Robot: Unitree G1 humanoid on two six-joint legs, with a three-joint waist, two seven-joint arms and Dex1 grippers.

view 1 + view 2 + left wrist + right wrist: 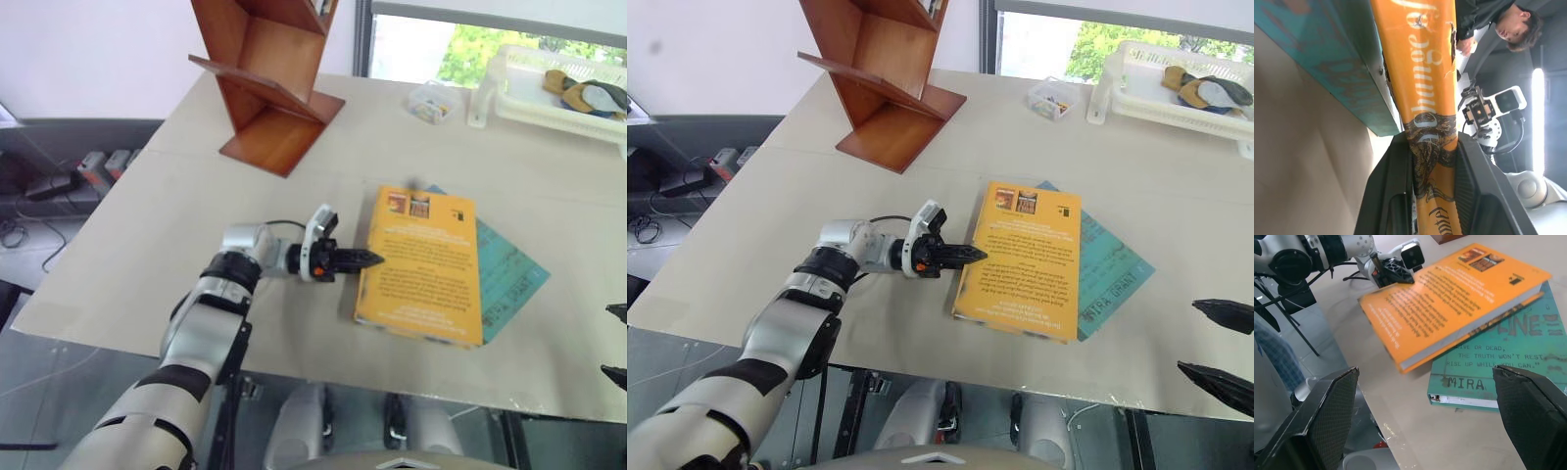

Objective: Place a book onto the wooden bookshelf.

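We have the left gripper (364, 259) closed on the spine edge of the book (423, 264), which is tilted with its orange cover up, the gripped edge held off the table and the other side over the teal book (509, 274); in the left wrist view the two black fingers (1396, 196) press on both faces of the orange spine. To do this step well, we think we should lift slowly and keep the wrist steady, because the grip is only at one edge of a thick paperback and the far side will probably hang down or swing. We should also lift straight up first, so the teal book underneath is not dragged along. The right gripper (1220, 348) waits well apart at the near right side with its fingers spread wide, and it holds nothing; it could support the free edge if the book sags. The wooden bookshelf (269, 78) stands at the far left of the table, well apart from the book, and its upper part is cut off, so we cannot see which slot is free. How deep the fingers reach over the cover is also hard to make out.
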